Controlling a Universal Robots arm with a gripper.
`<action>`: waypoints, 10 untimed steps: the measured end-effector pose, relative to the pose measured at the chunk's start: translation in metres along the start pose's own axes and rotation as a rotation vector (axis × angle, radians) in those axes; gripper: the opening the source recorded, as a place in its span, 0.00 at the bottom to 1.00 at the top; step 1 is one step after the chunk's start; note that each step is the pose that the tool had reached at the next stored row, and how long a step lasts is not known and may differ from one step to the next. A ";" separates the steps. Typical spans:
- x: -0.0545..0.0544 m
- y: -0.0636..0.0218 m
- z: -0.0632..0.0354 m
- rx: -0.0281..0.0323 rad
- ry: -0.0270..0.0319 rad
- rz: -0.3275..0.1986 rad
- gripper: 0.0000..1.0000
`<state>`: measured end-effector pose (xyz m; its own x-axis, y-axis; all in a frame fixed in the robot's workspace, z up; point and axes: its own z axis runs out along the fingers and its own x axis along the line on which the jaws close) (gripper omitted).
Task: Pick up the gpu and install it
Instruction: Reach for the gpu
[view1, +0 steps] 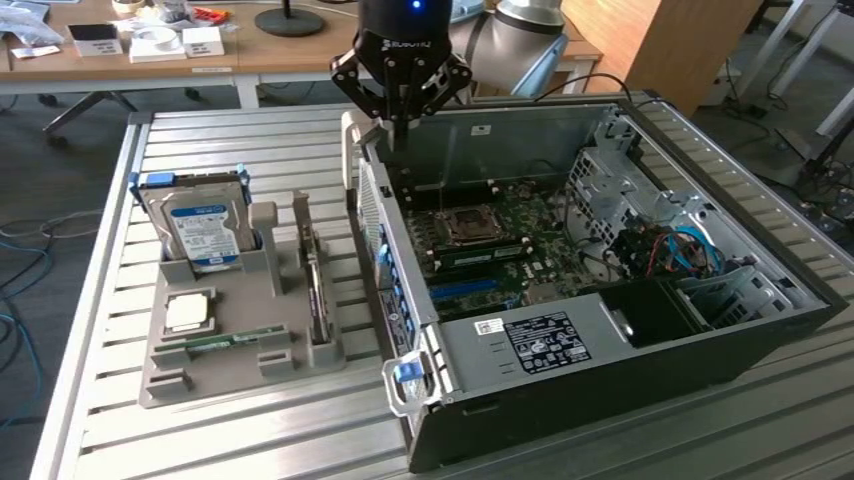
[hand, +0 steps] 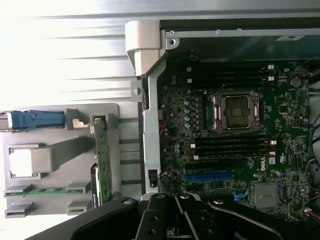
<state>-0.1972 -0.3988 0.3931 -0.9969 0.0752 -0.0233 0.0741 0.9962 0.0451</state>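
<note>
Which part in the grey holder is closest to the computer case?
The gpu, the thin card on edge; the hard drive and memory stick sit farther off.

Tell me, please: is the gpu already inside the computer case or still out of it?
Out. The gpu stands on edge in the grey holder beside the case; the blue slot on the motherboard is bare.
</note>
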 end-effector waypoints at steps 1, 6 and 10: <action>0.000 0.0000 0.0000 0.0000 0.0000 0.000 0.11; 0.001 -0.0001 -0.0001 0.0001 0.0000 0.000 0.11; 0.002 -0.0002 -0.0001 0.0001 0.0000 0.000 0.11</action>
<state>-0.1992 -0.3988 0.3931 -0.9969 0.0754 -0.0233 0.0743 0.9962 0.0450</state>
